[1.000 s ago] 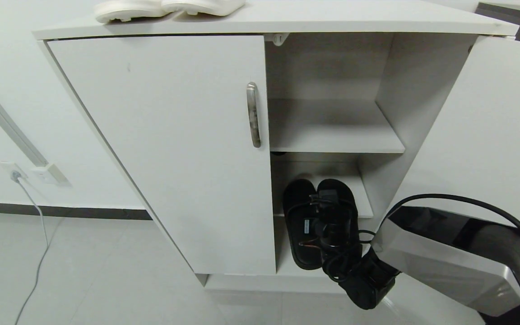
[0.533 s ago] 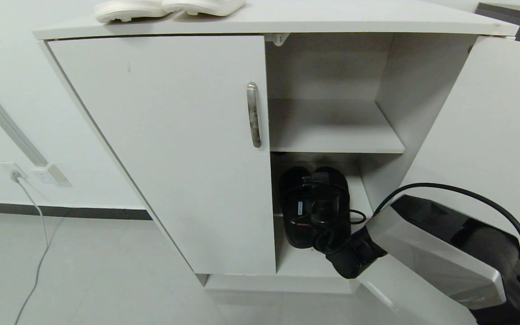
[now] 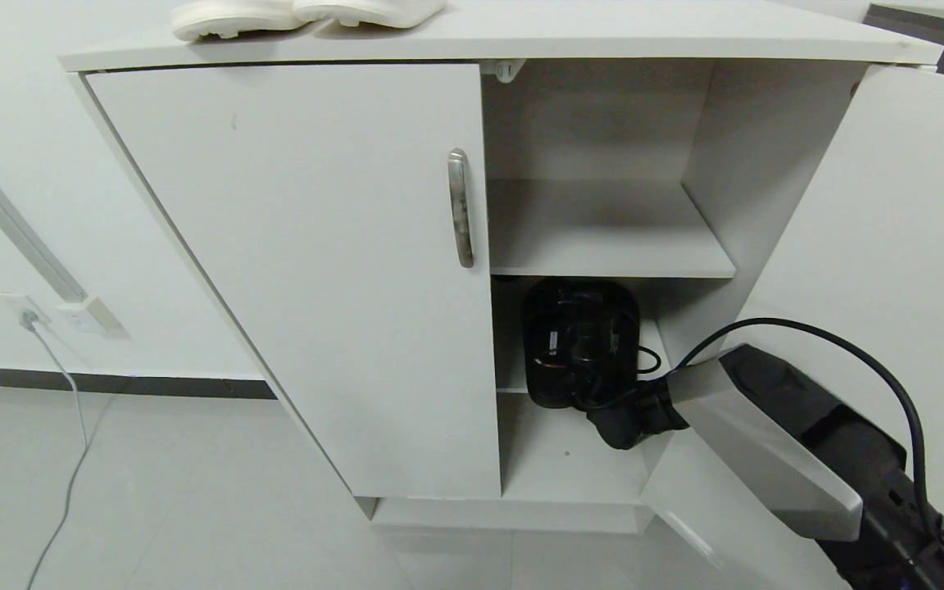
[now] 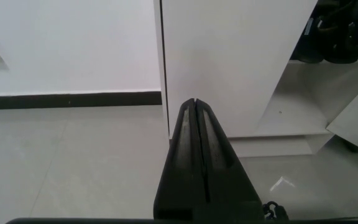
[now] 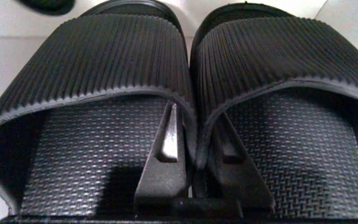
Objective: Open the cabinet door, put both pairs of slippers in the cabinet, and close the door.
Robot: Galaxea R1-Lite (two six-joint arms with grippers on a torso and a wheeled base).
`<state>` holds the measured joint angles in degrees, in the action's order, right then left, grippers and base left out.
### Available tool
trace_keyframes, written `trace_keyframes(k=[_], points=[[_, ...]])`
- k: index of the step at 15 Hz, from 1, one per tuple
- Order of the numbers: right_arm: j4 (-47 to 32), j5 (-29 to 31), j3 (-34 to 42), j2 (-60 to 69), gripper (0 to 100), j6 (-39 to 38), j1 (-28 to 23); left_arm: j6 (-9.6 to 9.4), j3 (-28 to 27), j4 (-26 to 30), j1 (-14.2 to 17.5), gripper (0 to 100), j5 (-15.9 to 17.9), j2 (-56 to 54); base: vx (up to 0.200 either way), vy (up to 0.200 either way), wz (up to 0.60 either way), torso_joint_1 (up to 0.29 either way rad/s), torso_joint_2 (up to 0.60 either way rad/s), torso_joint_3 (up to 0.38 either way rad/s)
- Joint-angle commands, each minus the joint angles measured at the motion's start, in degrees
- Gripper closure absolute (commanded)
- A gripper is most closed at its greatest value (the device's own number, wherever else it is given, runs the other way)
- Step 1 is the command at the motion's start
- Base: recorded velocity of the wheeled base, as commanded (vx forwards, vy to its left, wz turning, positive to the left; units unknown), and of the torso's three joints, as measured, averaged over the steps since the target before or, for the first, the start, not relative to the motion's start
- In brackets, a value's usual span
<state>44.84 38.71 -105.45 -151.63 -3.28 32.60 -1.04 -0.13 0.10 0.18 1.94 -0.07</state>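
Partly inside the cabinet [image 3: 472, 37], the black slippers [image 3: 578, 340] were gripped by the right end effector [image 3: 603, 389].
Its right door [image 3: 890, 246] stood swung open and its left door [image 3: 300, 270] shut. The black pair sat in the right compartment, under the upper shelf [image 3: 603, 266], level with the middle one; the right end effector's fingers [image 5: 169, 134] pinched their adjoining inner edges. The white slippers [image 3: 300, 15] lay on the cabinet's top, far left. The left end effector [image 4: 195, 102], pressed narrow on nothing, hung over the floor [image 4: 73, 155] near the left door.

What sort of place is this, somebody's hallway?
Likely a home-style entryway, or a room staged as one: a white shoe cabinet against a bare wall, white slippers on top, black slippers at its lower shelf, and a tiled floor.
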Motion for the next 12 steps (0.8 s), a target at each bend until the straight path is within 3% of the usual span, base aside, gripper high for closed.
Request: trace_keyframes(k=[1,12], points=[[-0.98,-0.03,-3.54,-2.27,100,-0.06,-0.69,0.07,0.05,-0.01,-0.01,100,0.00,0.07,0.000,0.000,0.00,0.000,0.00,0.000],[-3.35,-0.03,-6.35,-4.03,100,-0.15,-1.92,0.07,-0.04,-0.01,-0.01,100,0.00,0.07,0.000,0.000,0.00,0.000,0.00,0.000]])
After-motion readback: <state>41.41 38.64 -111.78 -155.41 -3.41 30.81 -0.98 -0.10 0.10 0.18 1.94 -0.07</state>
